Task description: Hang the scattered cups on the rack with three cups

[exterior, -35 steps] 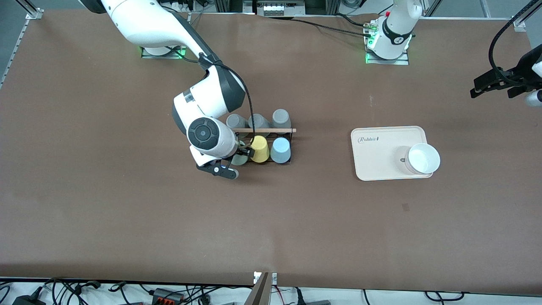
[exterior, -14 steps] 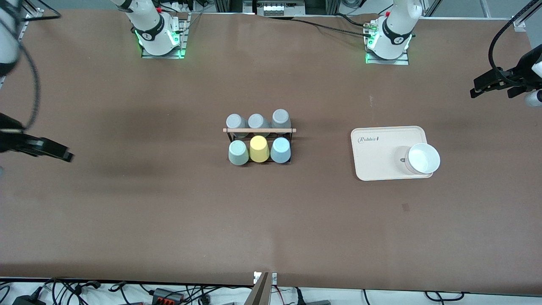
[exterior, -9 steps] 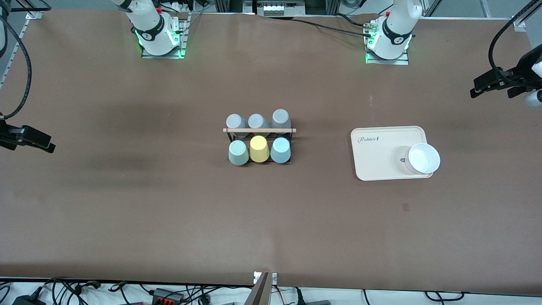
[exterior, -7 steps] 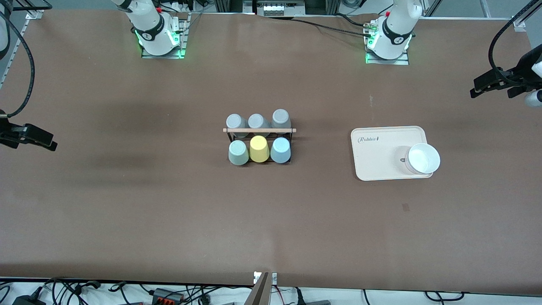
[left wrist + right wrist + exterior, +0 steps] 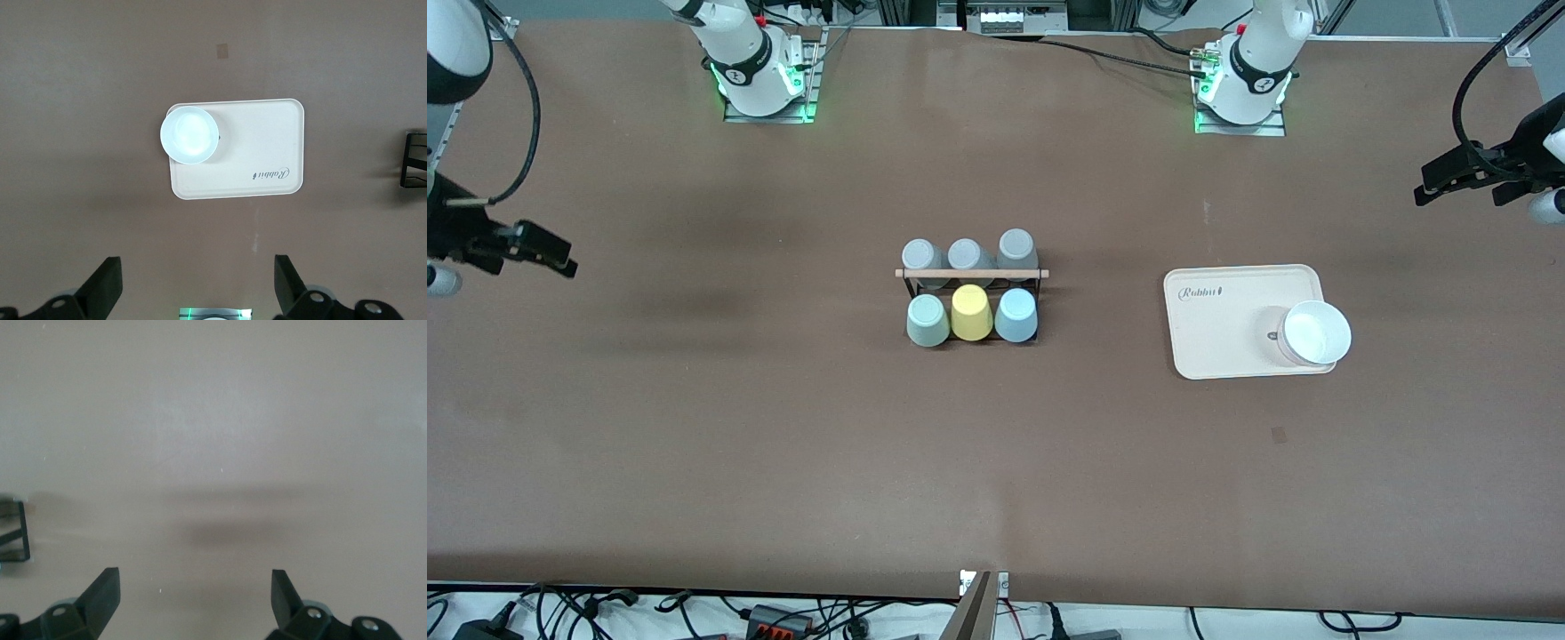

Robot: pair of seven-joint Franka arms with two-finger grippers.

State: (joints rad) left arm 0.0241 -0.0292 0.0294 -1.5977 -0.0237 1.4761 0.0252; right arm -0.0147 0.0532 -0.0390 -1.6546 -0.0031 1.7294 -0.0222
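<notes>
The black wire rack (image 5: 971, 274) with its wooden rod stands mid-table. On its row nearer the front camera sit the mint green cup (image 5: 927, 320), a yellow cup (image 5: 971, 313) and the light blue cup (image 5: 1016, 316), all upside down. Three grey cups (image 5: 967, 255) fill the farther row. My right gripper (image 5: 547, 253) (image 5: 195, 593) hangs open and empty over bare table at the right arm's end. At the left arm's end my left gripper (image 5: 1436, 182) (image 5: 198, 293) waits in the air, open and empty. A corner of the rack (image 5: 17, 533) (image 5: 417, 160) shows in both wrist views.
A cream tray (image 5: 1227, 320) (image 5: 267, 143) lies between the rack and the left arm's end. A white bowl (image 5: 1316, 333) (image 5: 190, 133) sits on its corner nearest the front camera. Brown table spreads all around the rack.
My right arm has drawn back from the rack to the right arm's end of the table, open, leaving the mint green cup on the rack. The left arm has not moved.
</notes>
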